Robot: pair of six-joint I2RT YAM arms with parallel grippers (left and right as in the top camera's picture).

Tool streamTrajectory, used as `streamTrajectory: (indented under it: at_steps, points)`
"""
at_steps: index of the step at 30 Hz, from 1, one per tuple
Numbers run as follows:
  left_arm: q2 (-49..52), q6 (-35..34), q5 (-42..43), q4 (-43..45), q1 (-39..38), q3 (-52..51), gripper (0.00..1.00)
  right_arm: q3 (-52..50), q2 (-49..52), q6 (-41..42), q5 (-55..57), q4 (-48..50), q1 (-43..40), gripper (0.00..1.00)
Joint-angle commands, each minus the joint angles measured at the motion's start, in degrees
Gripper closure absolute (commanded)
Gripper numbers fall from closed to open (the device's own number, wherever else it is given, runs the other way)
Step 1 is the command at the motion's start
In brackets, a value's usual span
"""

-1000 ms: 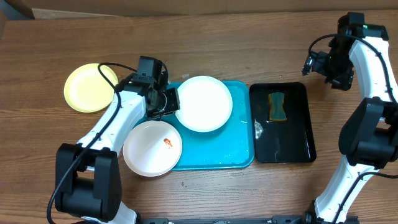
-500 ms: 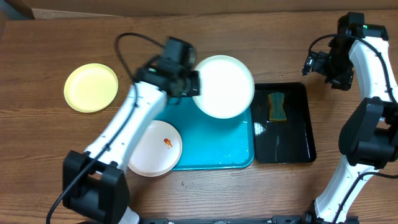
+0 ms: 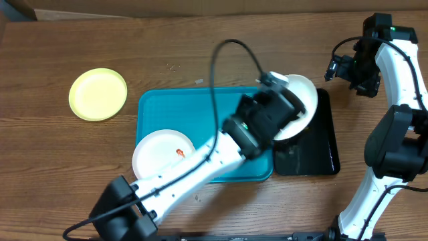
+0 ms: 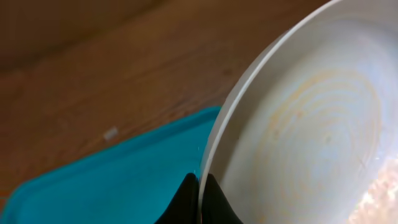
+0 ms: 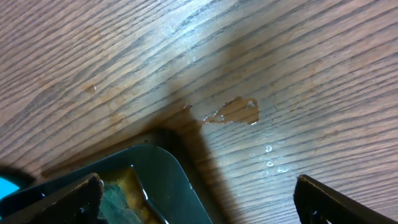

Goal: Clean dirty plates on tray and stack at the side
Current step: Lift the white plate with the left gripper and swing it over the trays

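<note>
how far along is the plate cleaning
Done, it seems: the yellow plate lies on the table left of the tray, nothing red visible on it. In hand: the left claw is shut on a white plate by its rim, holding it over the black tray; faint orange rings show on it. Left: the other white plate, with a red smear, lies at the tray's corner. The right claw hangs open.

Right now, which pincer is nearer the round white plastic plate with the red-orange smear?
Left. The left pincer, gripping another white plate, is right of the smeared plate at the black rectangular tray's edge; the open right pincer is farther, at that tray's far corner.
</note>
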Motion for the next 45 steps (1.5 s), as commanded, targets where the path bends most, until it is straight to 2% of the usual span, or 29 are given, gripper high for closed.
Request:
streamTrajectory:
  at_steps: [1, 9, 14, 19, 25, 32, 35, 36, 40, 43, 45]
  points:
    - [-0.2, 7.4, -15.0, 3.8, -4.8, 1.6, 0.96, 1.1, -0.3, 0.5, -0.1, 0.1, -0.2, 0.00]
    - [-0.1, 21.9, -26.9, 13.3, -12.3, 1.6, 0.96, 1.1, -0.3, 0.5, -0.1, 0.1, -0.2, 0.00]
    - [-0.1, 27.4, -28.5, 15.8, -15.1, 1.6, 0.96, 1.1, -0.3, 0.5, -0.1, 0.1, -0.2, 0.00]
    - [-0.1, 26.8, -28.7, 15.8, -14.9, 1.6, 0.96, 1.1, -0.3, 0.4, -0.1, 0.1, -0.2, 0.00]
    - [-0.1, 18.0, -25.1, 14.1, -12.9, 1.5, 0.96, 1.1, -0.3, 0.4, -0.1, 0.2, -0.2, 0.00]
    - [-0.9, 5.1, -6.8, 7.3, -5.3, 1.6, 0.96, 1.1, -0.3, 0.5, -0.1, 0.1, -0.2, 0.00]
    - [-2.8, -4.0, 3.5, 2.6, 1.8, 1.6, 0.96, 1.1, -0.3, 0.4, -0.1, 0.2, -0.2, 0.00]
    - [-4.1, -7.6, 11.2, 0.0, 7.1, 1.6, 0.96, 1.1, -0.3, 0.4, -0.1, 0.1, -0.2, 0.00]
    - [-5.8, -12.9, 31.7, -5.9, 23.9, 1.6, 0.96, 1.1, -0.3, 0.5, -0.1, 0.1, -0.2, 0.00]
    - [-5.3, -13.0, 42.6, -9.6, 37.6, 1.6, 0.96, 1.1, -0.3, 0.4, -0.1, 0.1, -0.2, 0.00]
    - [-4.7, -13.0, 45.5, -12.0, 46.0, 1.6, 0.96, 1.1, -0.3, 0.5, -0.1, 0.1, -0.2, 0.00]
